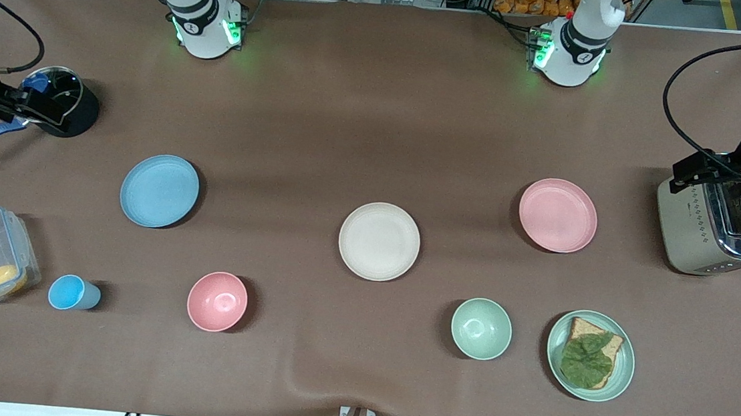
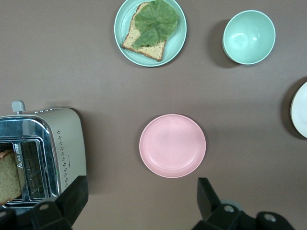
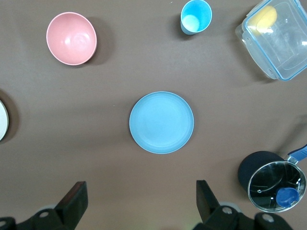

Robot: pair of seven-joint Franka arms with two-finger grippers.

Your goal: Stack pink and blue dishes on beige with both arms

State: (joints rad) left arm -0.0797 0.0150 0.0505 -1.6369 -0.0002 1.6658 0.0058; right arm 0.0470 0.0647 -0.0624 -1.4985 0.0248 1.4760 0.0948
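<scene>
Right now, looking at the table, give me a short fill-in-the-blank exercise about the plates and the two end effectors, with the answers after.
1. The beige plate has ____ stacked on it.
2. The left end effector hangs with fingers open over the ____ plate.
3. The right end effector, also open, hangs over the ____ plate.
4. The plate holding bread and a leaf is pale ____.

Missing words: nothing; pink; blue; green

The pink plate [image 2: 172, 145] lay on the table between the toaster [image 2: 45, 152] and the beige plate [image 2: 300, 111]. The left gripper [image 2: 141, 201] hung wide open above.
</scene>
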